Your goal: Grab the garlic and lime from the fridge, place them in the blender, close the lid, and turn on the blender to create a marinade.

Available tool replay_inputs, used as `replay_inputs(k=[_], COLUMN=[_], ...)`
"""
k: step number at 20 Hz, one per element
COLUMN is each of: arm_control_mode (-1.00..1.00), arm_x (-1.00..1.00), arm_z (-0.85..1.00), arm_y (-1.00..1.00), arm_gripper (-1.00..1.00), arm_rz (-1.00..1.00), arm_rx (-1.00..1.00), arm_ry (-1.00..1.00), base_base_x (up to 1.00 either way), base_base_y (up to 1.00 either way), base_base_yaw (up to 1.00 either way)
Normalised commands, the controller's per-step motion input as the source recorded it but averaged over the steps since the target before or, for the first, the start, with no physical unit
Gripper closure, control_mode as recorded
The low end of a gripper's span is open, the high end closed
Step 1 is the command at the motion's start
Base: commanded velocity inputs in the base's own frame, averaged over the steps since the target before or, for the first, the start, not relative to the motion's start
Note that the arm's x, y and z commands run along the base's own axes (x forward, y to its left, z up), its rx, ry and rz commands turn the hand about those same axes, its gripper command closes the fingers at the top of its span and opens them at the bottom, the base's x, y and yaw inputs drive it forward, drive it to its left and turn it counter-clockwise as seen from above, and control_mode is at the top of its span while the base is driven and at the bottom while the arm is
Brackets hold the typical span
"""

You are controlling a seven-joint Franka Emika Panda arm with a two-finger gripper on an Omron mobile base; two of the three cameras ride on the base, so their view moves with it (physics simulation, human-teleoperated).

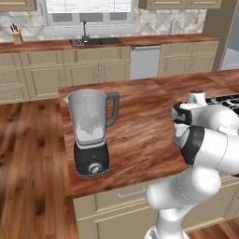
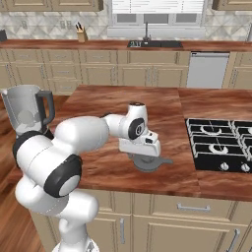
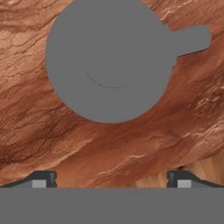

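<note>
Wood-grained and reddish brown, one island worktop (image 1: 140, 121) carries the things. One stove (image 2: 219, 142) with black grates is set into it, cut off at the right edge of the right base view. One blender (image 1: 91, 133) stands near the worktop's left front corner, its clear jug uncovered on a black base with one silver dial; pale shapes sit inside the jug, but what they are is hard to make out. In the right base view the blender (image 2: 27, 109) is partly hidden behind the arm's shoulder. One lid (image 2: 147, 161), a flat dark grey disc with a short tab on one side, lies on the worktop near its front edge, between blender and stove and well apart from the blender. In the hand view the lid (image 3: 109, 61) has its top edge cut off, and a faint curved line is all that marks its centre. One gripper (image 3: 111, 179) hangs over the lid, its fingers spread wide with nothing between them; whether it touches the lid cannot be told. In the right base view the hand hides part of the lid.
</note>
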Motion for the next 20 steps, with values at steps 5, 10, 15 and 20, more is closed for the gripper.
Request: replay_inputs(k=[5,10,15,20], arm_control_mode=[-1.00,-1.00,-1.00,-1.00], arm_x=[0.00,0.22,0.35,0.16], arm_z=[-0.31,-0.12,0.00,-0.03], arm_y=[-0.01,-0.01,0.00,-0.08], arm_gripper=[-1.00,-1.00,-1.00,-1.00], arm_rz=[0.04,0.02,0.00,0.03], arm_rx=[0.11,0.03,0.00,0.00], arm_ry=[-0.13,-0.07,-0.10,-0.01], base_base_x=[0.00,0.00,0.00,0.00], base_base_y=[0.00,0.00,0.00,0.00], base_base_yaw=[0.00,0.00,0.00,0.00])
